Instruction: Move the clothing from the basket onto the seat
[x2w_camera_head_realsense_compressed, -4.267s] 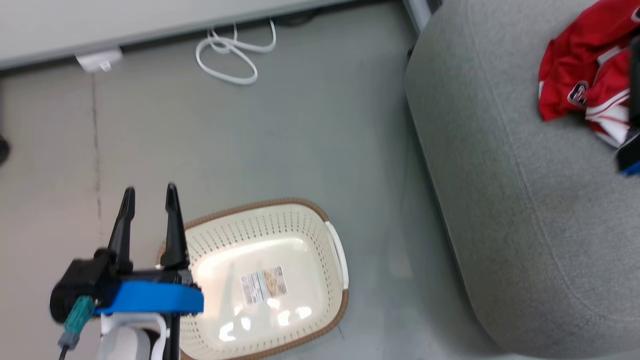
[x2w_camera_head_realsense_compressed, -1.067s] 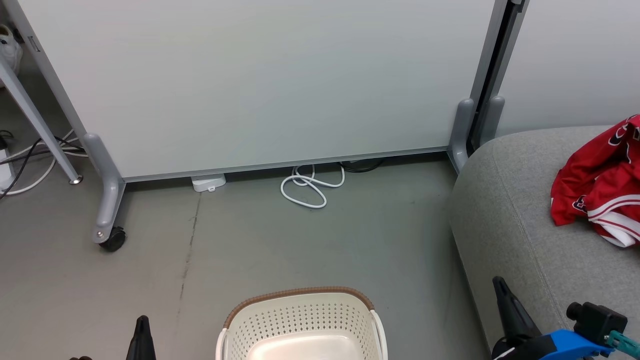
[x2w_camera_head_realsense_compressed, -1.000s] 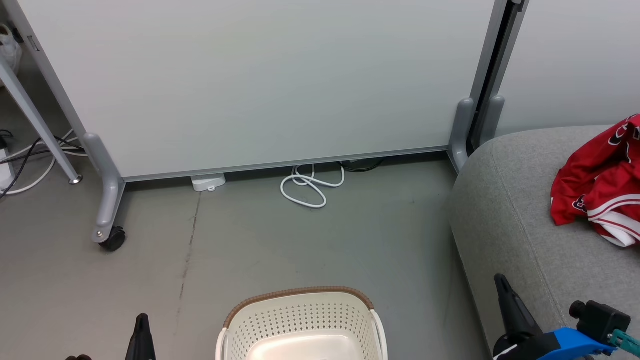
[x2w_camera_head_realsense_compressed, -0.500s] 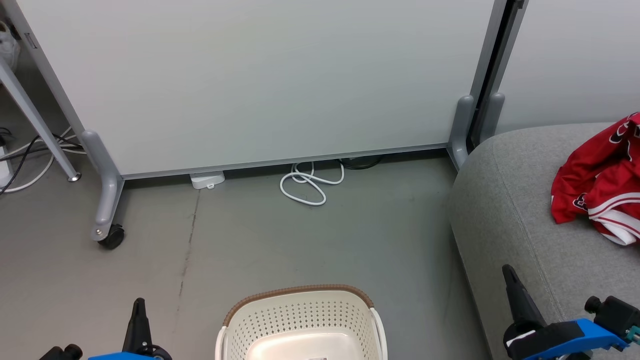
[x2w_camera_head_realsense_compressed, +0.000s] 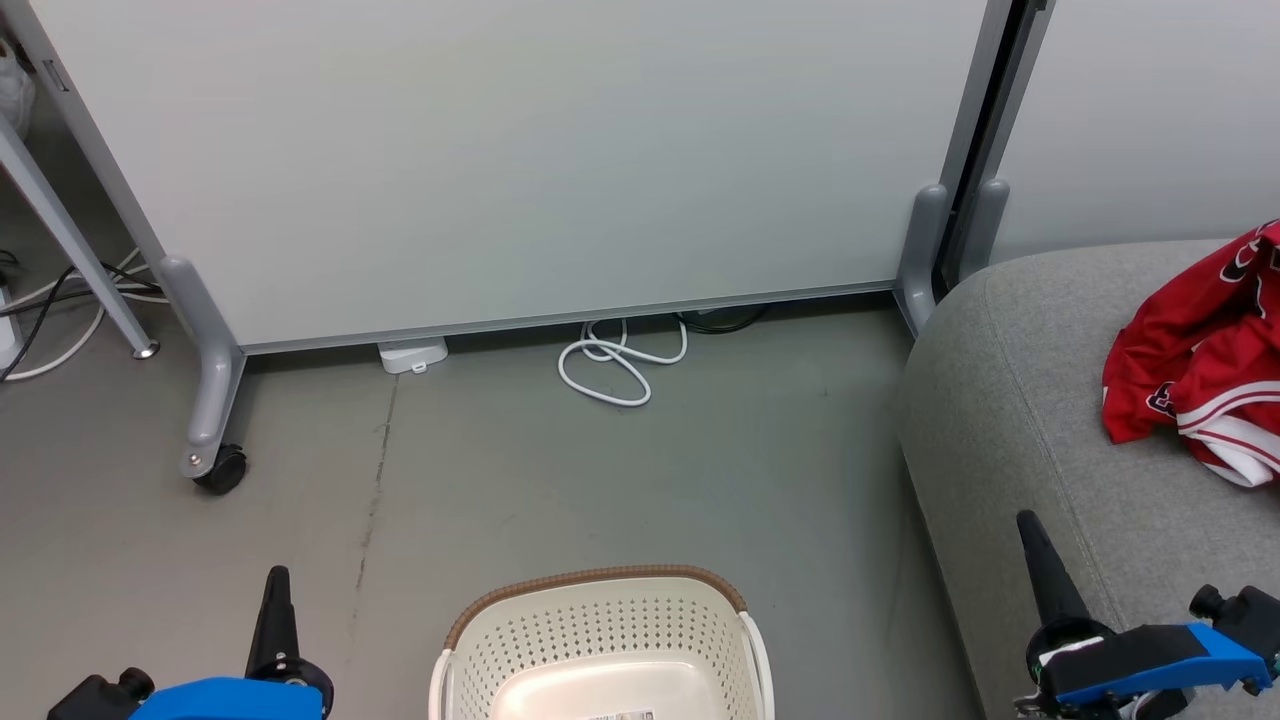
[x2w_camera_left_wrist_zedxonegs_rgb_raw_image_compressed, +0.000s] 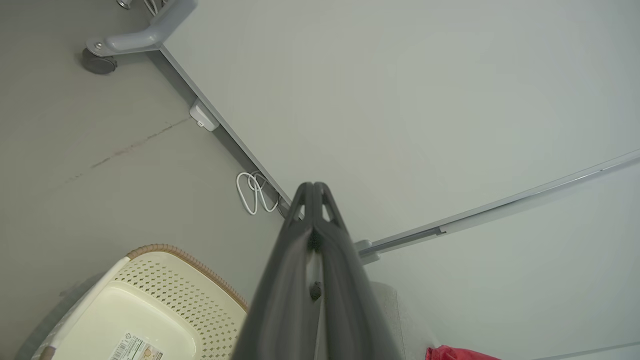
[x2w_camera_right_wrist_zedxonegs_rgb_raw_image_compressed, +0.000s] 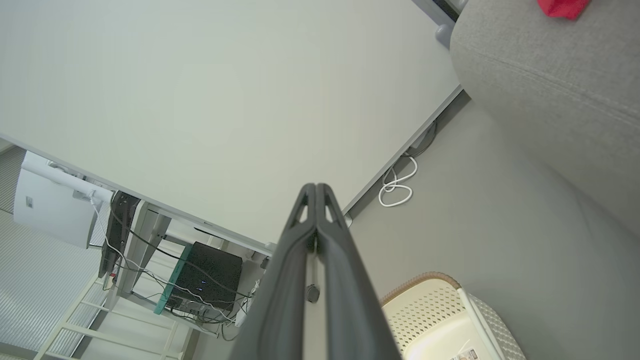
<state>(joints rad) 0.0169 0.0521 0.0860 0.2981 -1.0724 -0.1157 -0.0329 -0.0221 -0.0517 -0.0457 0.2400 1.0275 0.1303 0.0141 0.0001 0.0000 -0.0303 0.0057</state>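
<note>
At the lower left of the head view, the left tool (x2w_camera_head_realsense_compressed: 274, 615) points up, its two dark fingers pressed together and holding nothing. At the lower right, the right tool (x2w_camera_head_realsense_compressed: 1042, 570) stands likewise, closed and empty, seen against the grey seat (x2w_camera_head_realsense_compressed: 1010, 400). Between them the basket (x2w_camera_head_realsense_compressed: 600, 580) sits on the floor (x2w_camera_head_realsense_compressed: 500, 480), its pale bottom bare but for a printed label. The clothing (x2w_camera_head_realsense_compressed: 1195, 350) lies crumpled on top of the seat, red with white stripes. Farther back, a coiled white cable (x2w_camera_head_realsense_compressed: 620, 365) lies at the foot of a pale partition (x2w_camera_head_realsense_compressed: 500, 150).
</note>
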